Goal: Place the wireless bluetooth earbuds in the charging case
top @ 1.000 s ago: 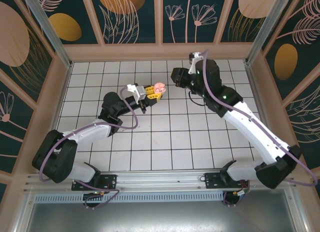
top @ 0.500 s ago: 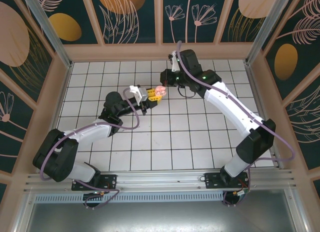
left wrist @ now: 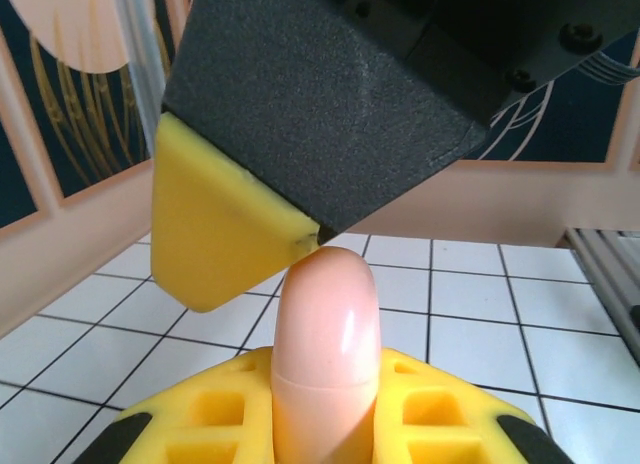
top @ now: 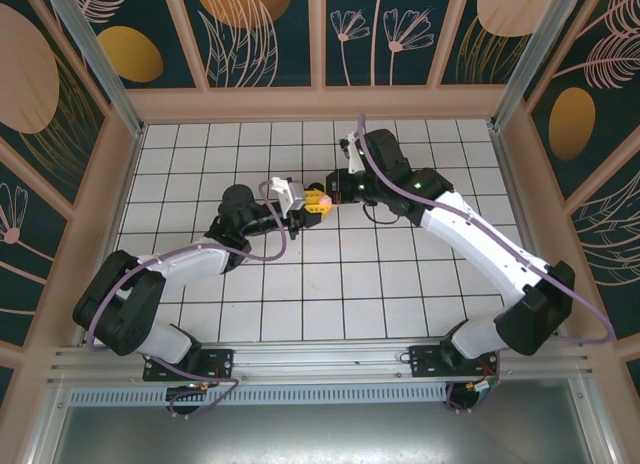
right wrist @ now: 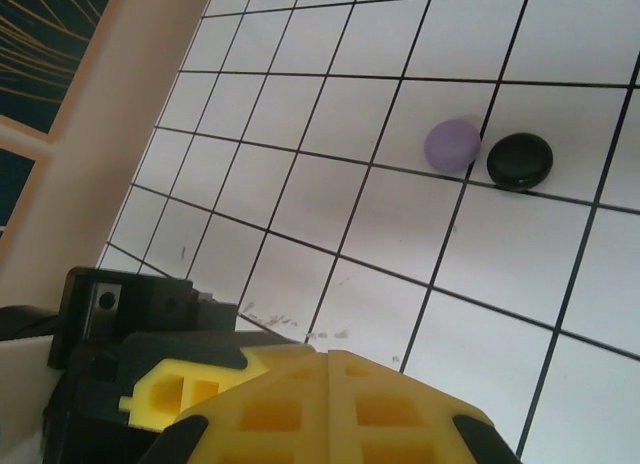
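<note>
1. Left gripper (top: 312, 201): its yellow fingers (left wrist: 440, 404) pinch the lower body of the pale pink charging case (left wrist: 325, 354). The case juts out past the fingertips, and a thin seam line runs across it.
2. At the case's rounded tip: a yellow pad (left wrist: 215, 234) of the right gripper (top: 336, 191) touches it. In the right wrist view the right fingers sit pressed together.
3. Beyond the case, on the white tiled floor (right wrist: 330, 199): a lilac case (right wrist: 452, 144) and a black case (right wrist: 520, 161) lie just beside each other, apart from the pink one.
4. Farthest behind the case: the peach wall rail (left wrist: 520, 199).
</note>
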Available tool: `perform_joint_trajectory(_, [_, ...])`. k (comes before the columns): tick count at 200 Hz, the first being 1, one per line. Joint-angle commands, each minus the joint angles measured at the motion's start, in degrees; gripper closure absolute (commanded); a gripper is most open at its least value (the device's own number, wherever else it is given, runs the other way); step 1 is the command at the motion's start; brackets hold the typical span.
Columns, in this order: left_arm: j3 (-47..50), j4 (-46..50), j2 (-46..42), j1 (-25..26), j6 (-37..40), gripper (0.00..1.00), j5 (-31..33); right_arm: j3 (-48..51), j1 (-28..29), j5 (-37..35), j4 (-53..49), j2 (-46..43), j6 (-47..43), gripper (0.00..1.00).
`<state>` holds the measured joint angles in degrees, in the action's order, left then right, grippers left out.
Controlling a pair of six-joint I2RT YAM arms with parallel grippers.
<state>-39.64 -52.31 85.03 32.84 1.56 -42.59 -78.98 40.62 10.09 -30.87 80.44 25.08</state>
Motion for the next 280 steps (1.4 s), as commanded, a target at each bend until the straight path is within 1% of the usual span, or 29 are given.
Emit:
perform_joint_trajectory(1, [-2.29, -4.99, 0.48, -1.31, -2.06, 1.0, 3.91, 3.71, -0.72, -2.16, -1.47, -5.4, 4.76, 1.0])
perform_joint_trajectory(17, [-2.37, -4.35, 0.66, -1.3, -3.67, 1.0, 4.58, 6.29, -3.25, -4.23, 2.31, -9.69, 7.59, 1.0])
perform_joint_trajectory(39, [-2.05, -3.22, 1.0, -1.32, -6.81, 1.0, 6.37, 9.51, -5.03, -5.78, 5.68, -13.73, 10.24, 0.95])
perform_joint_trajectory(65, [-1.89, -1.69, 2.21, -1.35, -13.53, 1.0, 9.2, 13.57, -5.19, -6.57, 7.35, -16.02, 11.88, 0.92])
perform_joint_trajectory(83, [-3.7, 2.33, 4.09, -1.29, -20.68, 1.0, 10.89, 17.12, -5.16, -7.29, 8.3, -17.31, 12.98, 0.89])
perform_joint_trajectory(96, [-6.71, 8.6, 6.69, -1.29, -24.86, 1.0, 11.13, 20.11, -5.17, -8.18, 9.41, -18.47, 13.88, 0.86])
perform_joint_trajectory(115, [-12.02, 17.1, 11.82, -1.29, -29.46, 1.0, 10.55, 23.23, -5.21, -9.07, 10.38, -19.21, 14.87, 0.85])
perform_joint_trajectory(144, [-15.76, 19.64, 19.48, -1.29, -35.67, 1.0, 9.16, 25.26, -5.21, -10.53, 10.36, -19.55, 15.12, 0.83])
perform_joint_trajectory(155, [-19.05, 20.48, 22.06, -1.29, -37.67, 1.0, 8.71, 25.58, -5.17, -10.7, 10.07, -19.77, 15.17, 0.83])
perform_joint_trajectory(173, [-22.4, 22.17, 25.8, -1.34, -40.64, 1.0, 9.29, 26.0, -5.21, -13.14, 9.48, -20.43, 14.96, 0.81])
perform_joint_trajectory(202, [-27.77, 26.82, 30.29, -1.29, -43.36, 1.0, 13.14, 26.55, -5.21, -14.46, 9.08, -21.35, 14.73, 0.8])
perform_joint_trajectory(239, [-34.51, 31.7, 35.39, -1.29, -46.01, 1.0, 16.61, 27.69, -5.23, -14.31, 9.59, -22.02, 14.92, 0.8])
perform_joint_trajectory(280, [-41.73, 37.96, 40.06, -0.94, -46.36, 1.0, 20.25, 28.23, -5.22, -13.95, 10.02, -22.39, 15.06, 0.79])
